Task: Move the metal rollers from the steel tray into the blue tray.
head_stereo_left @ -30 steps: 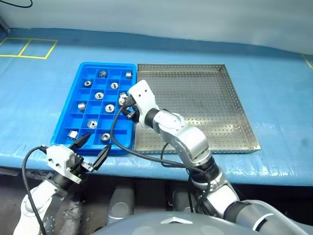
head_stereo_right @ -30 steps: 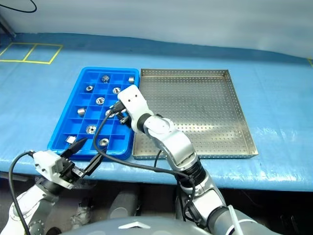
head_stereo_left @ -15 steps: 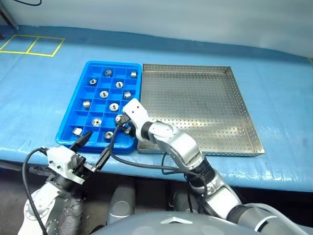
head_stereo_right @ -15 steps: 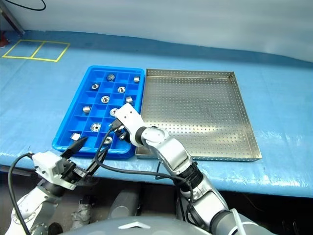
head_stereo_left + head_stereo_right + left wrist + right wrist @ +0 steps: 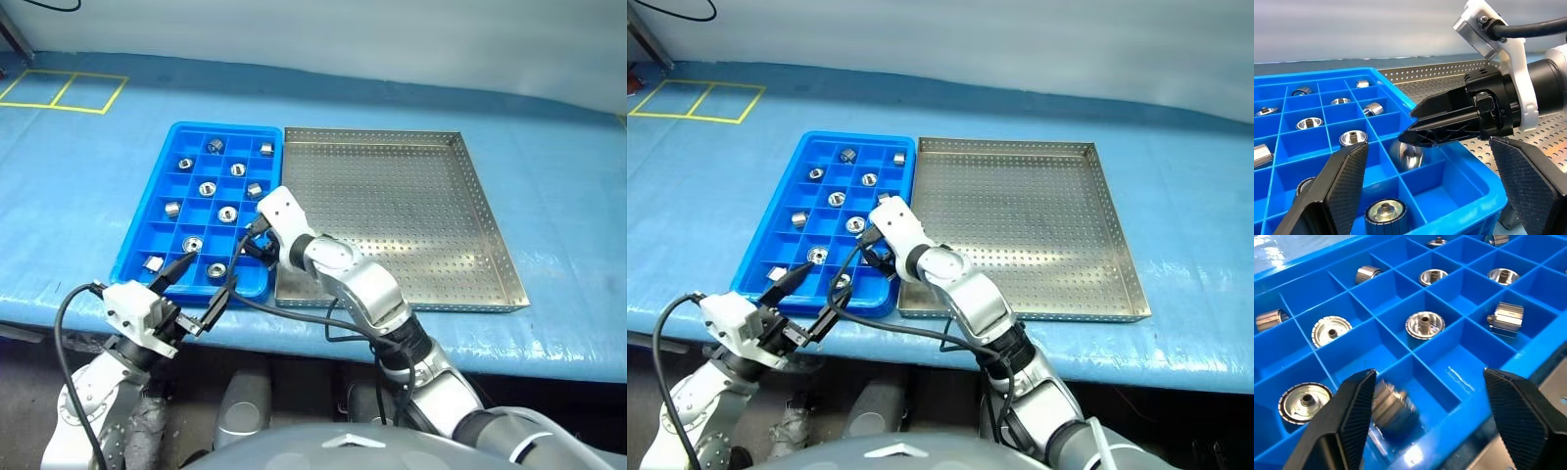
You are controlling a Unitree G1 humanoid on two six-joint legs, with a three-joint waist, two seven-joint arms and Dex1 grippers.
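The blue tray [image 5: 134, 253] lies left of the steel tray [image 5: 411, 196], whose perforated floor is bare. Several metal rollers [image 5: 207, 188] sit in the blue tray's cells. My right gripper [image 5: 253, 245] hovers low over the near right cells and is open. A blurred roller [image 5: 1393, 413] lies loose in the cell between its fingers [image 5: 1354, 416], and it also shows under the black fingertips as the roller [image 5: 1408, 154]. My left gripper [image 5: 208, 275] is open and holds nothing, level at the tray's near edge and pointing at the right gripper.
Both trays rest on a table with a blue cover [image 5: 549, 176], whose front edge runs just below them. Yellow tape lines [image 5: 64, 93] mark its far left corner. A black cable [image 5: 294, 318] loops from my right wrist across the front edge.
My right gripper sank toward the near right cells and went from partly open to wider open. The left gripper barely moved. The camera shifted early on.
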